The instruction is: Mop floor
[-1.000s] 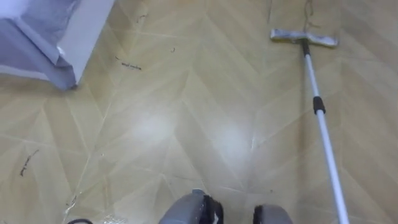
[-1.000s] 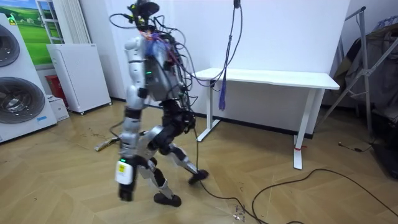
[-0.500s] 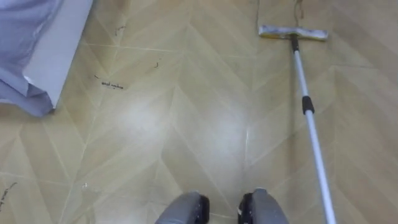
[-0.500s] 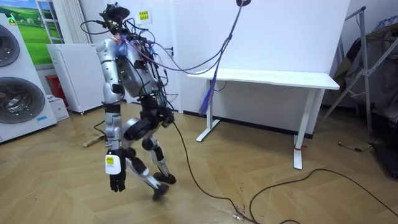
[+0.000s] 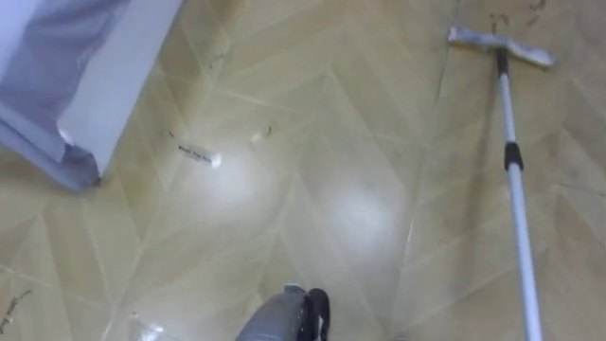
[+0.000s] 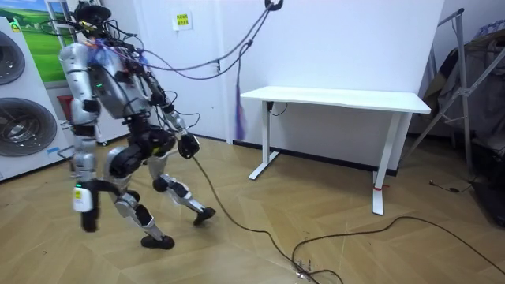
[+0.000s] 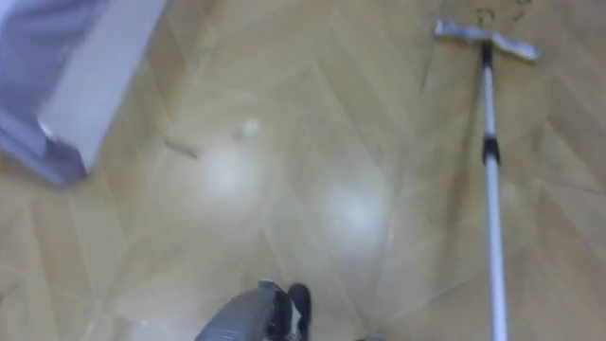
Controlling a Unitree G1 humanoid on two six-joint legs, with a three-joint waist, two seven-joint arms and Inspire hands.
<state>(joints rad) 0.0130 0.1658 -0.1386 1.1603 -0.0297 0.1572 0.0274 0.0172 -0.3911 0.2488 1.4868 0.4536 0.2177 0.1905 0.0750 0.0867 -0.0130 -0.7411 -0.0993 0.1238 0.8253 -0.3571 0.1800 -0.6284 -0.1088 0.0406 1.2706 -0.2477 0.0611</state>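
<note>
the left hand hangs low beside the forward leg, on the side nearer the room camera. the right hand is held out behind the hip. whether either of these two hands is apart or together i cannot tell.

the robot is mid-stride, leaning toward the room view's left, near two stacked washing machines. one mop lies flat on the floor, ahead and to the robot's right. its flat head is at the far end, and its single pole runs back toward the robot. one white appliance corner sits ahead left. one white table stands at the room view's right.
</note>
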